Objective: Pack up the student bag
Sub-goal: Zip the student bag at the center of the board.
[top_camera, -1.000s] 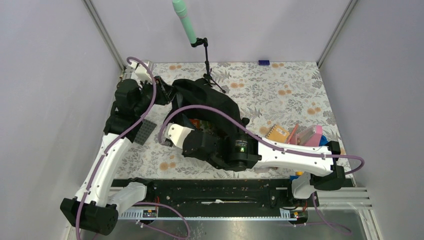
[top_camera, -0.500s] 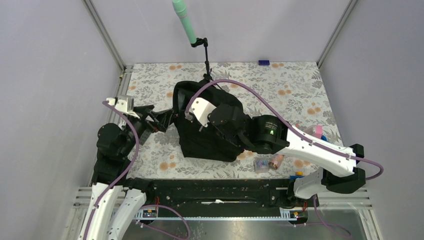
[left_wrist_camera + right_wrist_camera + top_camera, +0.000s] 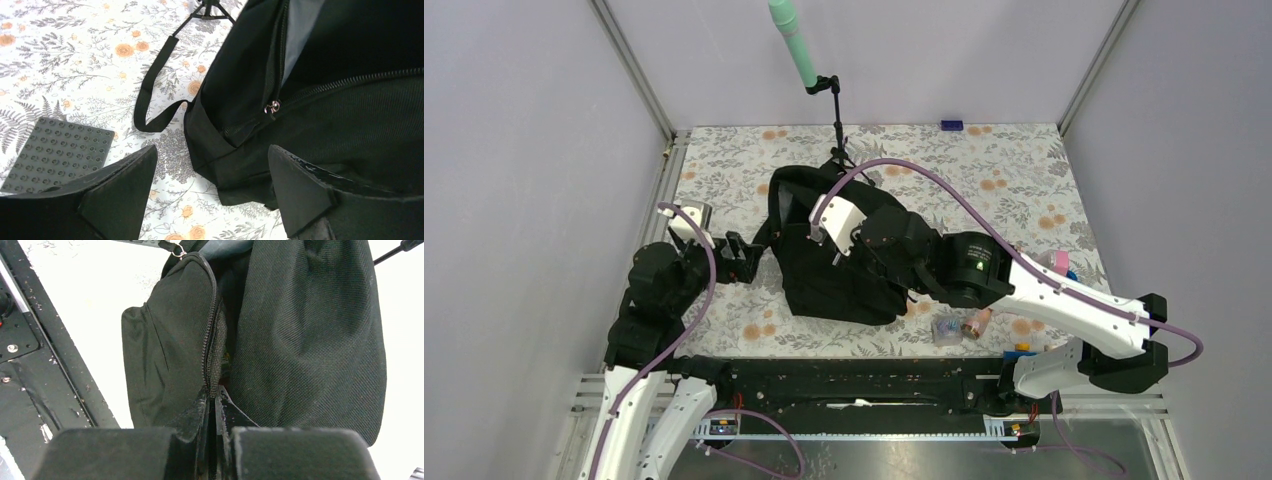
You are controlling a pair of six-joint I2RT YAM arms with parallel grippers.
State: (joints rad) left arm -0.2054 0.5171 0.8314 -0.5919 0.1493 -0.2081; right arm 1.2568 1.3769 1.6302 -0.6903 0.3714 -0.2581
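The student bag (image 3: pixel 824 275), a big black backpack, lies in the middle of the table. The left wrist view shows its grey lining (image 3: pixel 300 30), a zipper pull (image 3: pixel 272 107) and a loose strap (image 3: pixel 150 95). My left gripper (image 3: pixel 212 185) is open just off the middle of the bag's left side, and its fingers (image 3: pixel 120 195) hold nothing. My right gripper (image 3: pixel 214 402) is shut on the bag's zipper edge (image 3: pixel 207 340), with the fabric pinched between its fingertips. From above, the right wrist hangs over the bag's top.
A grey studded baseplate (image 3: pixel 55 150) lies left of the bag, near my left fingers. A green microphone (image 3: pixel 792 45) on a tripod (image 3: pixel 838 140) stands behind the bag. Small items (image 3: pixel 959 326) and a pink object (image 3: pixel 1056 262) lie at the right, by the right arm.
My left gripper let go of the bag, opened and drew back to the left. My right arm shifted a little over the bag and stayed shut on the zipper edge.
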